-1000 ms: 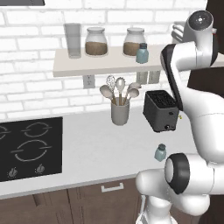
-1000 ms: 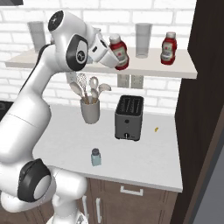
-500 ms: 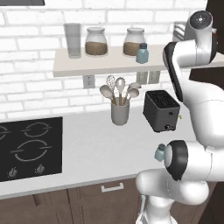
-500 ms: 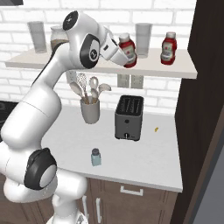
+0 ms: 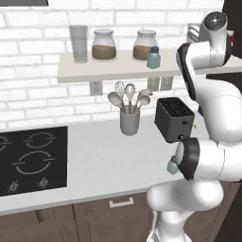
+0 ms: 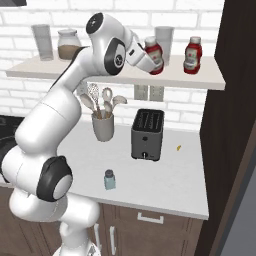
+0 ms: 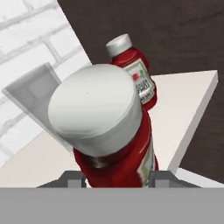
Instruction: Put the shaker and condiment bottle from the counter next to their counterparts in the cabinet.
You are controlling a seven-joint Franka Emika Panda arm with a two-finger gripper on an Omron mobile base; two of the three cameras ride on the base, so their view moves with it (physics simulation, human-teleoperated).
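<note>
Up at the cabinet (image 6: pixel 210 80), the white arm's jaws (image 6: pixel 148 59) are clenched around the condiment bottle (image 6: pixel 154 55), holding it tilted just above the pale shelf slab. A matching red bottle (image 6: pixel 193 54) stands upright on the shelf to its right, near the dark brown panel; a clear glass (image 6: pixel 164 37) stands behind the held bottle. Down on the bench (image 6: pixel 170 177), the shaker (image 6: pixel 109 179) sits in front of a dark toaster (image 6: pixel 148 134), well apart from it. A matching shaker (image 5: pixel 153 57) stands on the shelf beside a brown-filled jar (image 5: pixel 144 45).
</note>
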